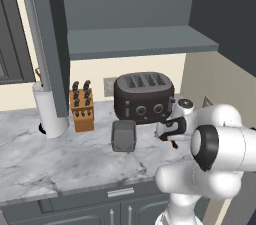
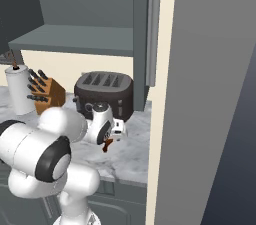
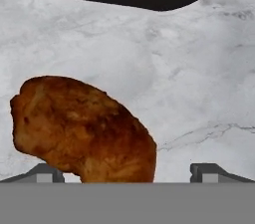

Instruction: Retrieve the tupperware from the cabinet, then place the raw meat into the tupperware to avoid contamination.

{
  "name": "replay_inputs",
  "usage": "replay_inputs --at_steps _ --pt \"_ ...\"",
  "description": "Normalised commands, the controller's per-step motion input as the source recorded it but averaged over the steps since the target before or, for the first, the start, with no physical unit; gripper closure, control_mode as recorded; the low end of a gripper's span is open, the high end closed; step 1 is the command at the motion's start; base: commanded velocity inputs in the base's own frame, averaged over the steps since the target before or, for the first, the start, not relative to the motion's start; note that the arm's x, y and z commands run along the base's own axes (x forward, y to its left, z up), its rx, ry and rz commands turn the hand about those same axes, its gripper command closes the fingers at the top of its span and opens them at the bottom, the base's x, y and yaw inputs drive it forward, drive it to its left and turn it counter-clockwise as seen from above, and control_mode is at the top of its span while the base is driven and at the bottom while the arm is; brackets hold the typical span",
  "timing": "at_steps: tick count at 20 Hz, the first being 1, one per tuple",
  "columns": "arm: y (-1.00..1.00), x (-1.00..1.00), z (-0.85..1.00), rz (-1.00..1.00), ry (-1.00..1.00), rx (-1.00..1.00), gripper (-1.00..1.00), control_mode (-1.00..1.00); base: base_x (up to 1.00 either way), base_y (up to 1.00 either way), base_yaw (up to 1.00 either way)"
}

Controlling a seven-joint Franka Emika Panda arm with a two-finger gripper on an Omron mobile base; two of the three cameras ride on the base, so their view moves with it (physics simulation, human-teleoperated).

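Marble-patterned stone in white and grey covers the table [image 1: 60, 154], which runs under a wide dark grey cabinet [image 1: 140, 19] whose doors stand open on a grey shelf that looks bare. At the back of the table, near the wall, a black four-slot toaster [image 1: 143, 96] sits roughly at mid-width, with a wooden knife block [image 1: 82, 106] beside it toward the left edge and a white cylinder-shaped holder [image 1: 50, 111] further left again. The tupperware [image 1: 123, 135] stands on the table just in front of the toaster's left half, upright and open at the top, nothing visible inside it. To its right, apart from it, the white arm reaches low over the table toward the right edge, and the fingers [image 1: 172, 140] hang just above the stone in front of the toaster's right end. The raw meat [image 3: 82, 128] lies ungripped between them: in the hand view the reddish-brown piece sits between the two dark tips, with one tip [image 3: 208, 172] showing on its right, and the marble lies below it. From the right base view the meat [image 2: 106, 144] lies beneath the hand, on the table and close to the toaster's front.
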Motion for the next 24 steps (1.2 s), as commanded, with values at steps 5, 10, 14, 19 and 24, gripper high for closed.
replay_inputs --at_steps 5,10,14,19,24 --pt "0.06 0.09 -0.29 0.0 0.0 -0.01 -1.0 -1.0 0.0 0.0 0.0" --pt "0.09 0.01 -0.27 0.0 0.0 -0.01 1.0 -1.0 0.0 0.0 0.0" --pt "0.0 0.0 -0.08 0.0 -0.04 0.0 1.0 -1.0 0.0 0.0 0.0" --pt "0.0 -0.01 0.02 0.0 -0.01 0.0 1.0 -1.0 0.0 0.0 0.0" --pt "0.0 -0.11 0.35 -0.01 -0.02 0.0 1.0 -1.0 0.0 0.0 0.0"
